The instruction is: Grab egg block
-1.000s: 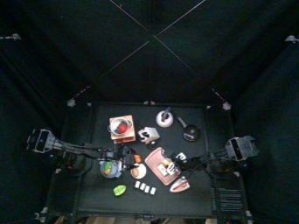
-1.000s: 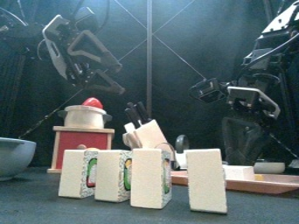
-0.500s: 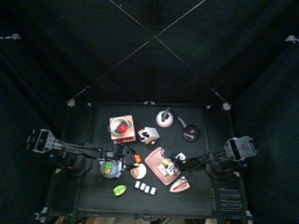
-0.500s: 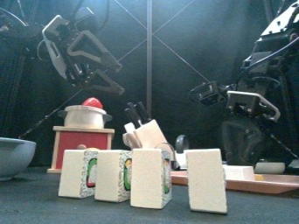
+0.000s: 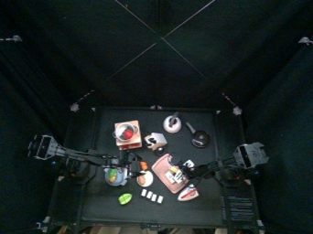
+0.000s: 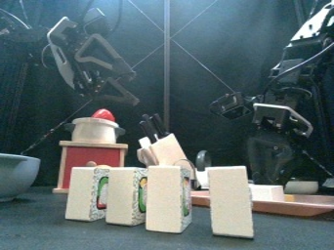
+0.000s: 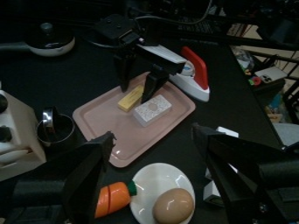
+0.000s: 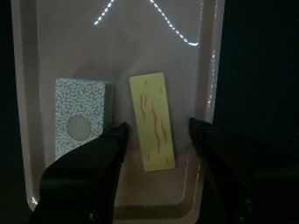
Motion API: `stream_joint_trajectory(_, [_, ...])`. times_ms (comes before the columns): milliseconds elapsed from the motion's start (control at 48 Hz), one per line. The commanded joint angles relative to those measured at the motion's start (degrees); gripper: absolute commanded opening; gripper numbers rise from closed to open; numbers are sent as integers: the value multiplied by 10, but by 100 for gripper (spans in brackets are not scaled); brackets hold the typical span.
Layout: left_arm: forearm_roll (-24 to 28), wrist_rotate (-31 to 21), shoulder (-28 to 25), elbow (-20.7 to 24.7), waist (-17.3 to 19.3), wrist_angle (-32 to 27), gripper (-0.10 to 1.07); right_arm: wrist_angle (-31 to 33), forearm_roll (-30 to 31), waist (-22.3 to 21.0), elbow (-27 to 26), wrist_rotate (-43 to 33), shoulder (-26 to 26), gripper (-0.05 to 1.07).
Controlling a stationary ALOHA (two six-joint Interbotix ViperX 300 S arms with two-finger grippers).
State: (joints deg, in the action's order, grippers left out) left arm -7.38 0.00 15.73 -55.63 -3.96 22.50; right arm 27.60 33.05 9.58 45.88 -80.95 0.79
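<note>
Egg block (image 7: 163, 199): a whole brown egg on a round white plate, lying on the counter (image 7: 233, 87) directly under the left end effector (image 7: 153, 138), as seen in the left wrist view. Not held, not touched. Just beside it, an orange carrot-like piece (image 7: 111, 198); beyond it, the near edge of a pink tray (image 7: 117, 140).

Left end effector: jaws wide apart, hanging above the egg block with one jaw to each side, clamped on nothing.

On the pink tray, side by side: a yellow block (image 7: 135, 94) and a pale speckled block (image 7: 152, 111). Next to the tray's far side, a red-and-white piece (image 7: 194, 70) on the counter.

Right end effector (image 8: 155, 131): jaws also spread wide, lowered over the tray (image 8: 176, 52) and straddling the yellow block (image 8: 152, 118), a gap visible on each side of it. Speckled block (image 8: 79, 114), with a round hole in its face, just outside one jaw. Nothing gripped.

From above: left arm in from the left, right arm in from the right, both reaching toward the front half of the counter (image 5: 91, 210), with the tray (image 5: 166, 164) between them.

At counter level in front: four upright white blocks (image 6: 166, 198) in a row, a grey bowl (image 6: 14, 174) at the left edge, and behind them a wooden box (image 6: 94, 156) topped with an open pot with a red piece inside.
</note>
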Motion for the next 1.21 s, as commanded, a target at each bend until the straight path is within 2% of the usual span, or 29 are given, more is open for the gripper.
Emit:
stream_joint_trajectory(0, [-1, 1, 6, 6, 1, 5, 102, 2, -1, -3, -6, -1, -6, 88])
stream_joint_trajectory(312, [-1, 1, 6, 6, 1, 5, 102, 4, -1, -3, -7, -1, -6, 72])
stream_joint_trajectory(542, [-1, 1, 5, 5, 2, 5, 102, 19, 2, -3, -23, 0, -16, 64])
stream_joint_trajectory(792, [0, 1, 6, 5, 2, 6, 102, 56, 2, 1, -40, 0, -25, 63])
stream_joint_trajectory(1188, [-1, 1, 6, 4, 1, 5, 102, 58, -22, 0, -47, -6, -26, 63])
